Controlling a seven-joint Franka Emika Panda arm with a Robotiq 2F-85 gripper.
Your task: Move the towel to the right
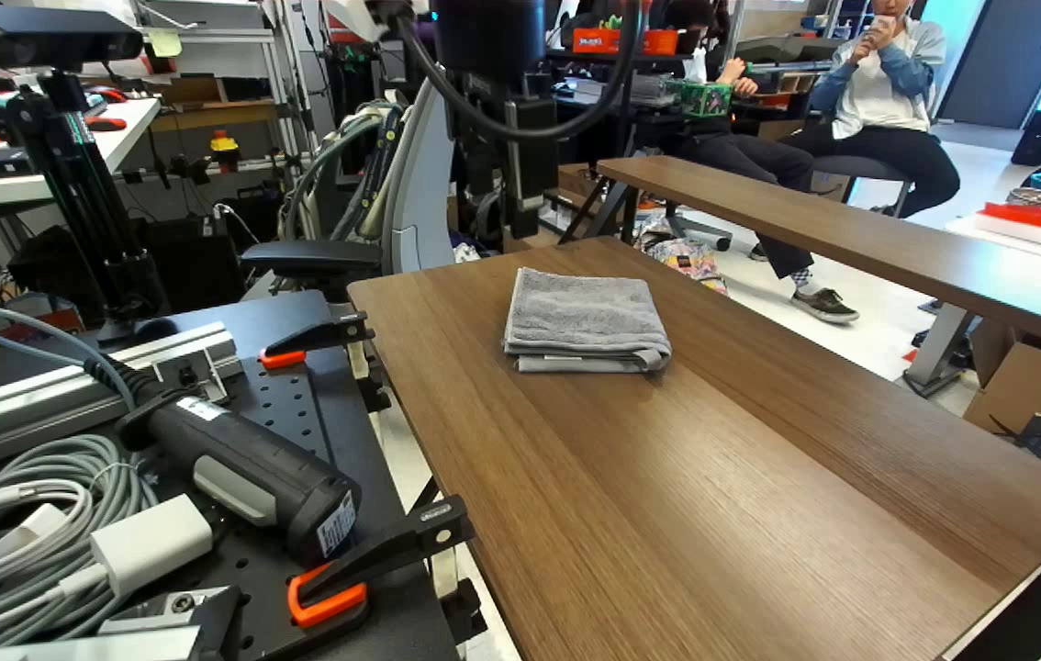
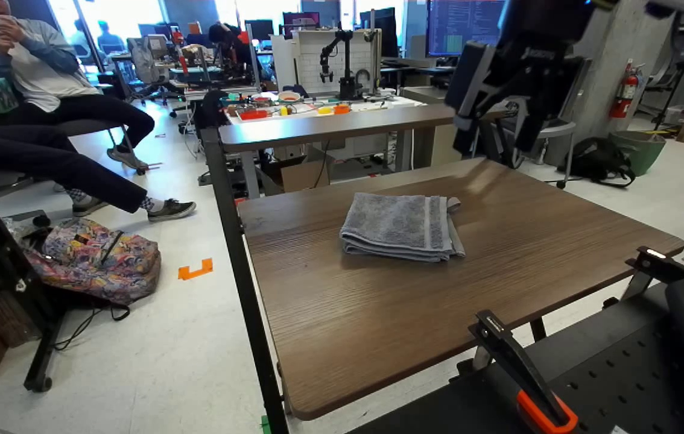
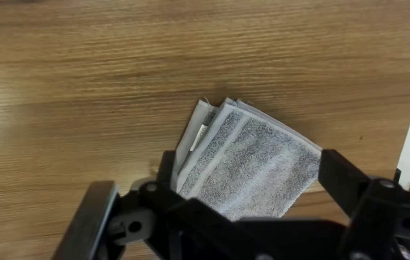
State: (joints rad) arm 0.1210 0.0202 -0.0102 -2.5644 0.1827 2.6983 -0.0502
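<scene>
The grey towel (image 1: 585, 312) lies folded and flat on the brown wooden table (image 1: 713, 496). It shows several layers and also appears in an exterior view (image 2: 399, 226). In the wrist view the towel (image 3: 248, 166) lies at an angle, with pale stripes and a small white label at one edge; its lower part is hidden behind the gripper. My gripper (image 2: 494, 143) is open and empty, held above the table and apart from the towel. It also shows in an exterior view (image 1: 509, 211). In the wrist view the open fingers (image 3: 247, 155) appear on either side of the towel.
A black pegboard bench with a dark handheld tool (image 1: 245, 468), coiled cables (image 1: 71, 496) and orange-black clamps (image 1: 383, 551) adjoins the table edge. Another long brown tabletop (image 1: 851, 229) runs along the far side. A person (image 1: 888, 101) sits beyond it.
</scene>
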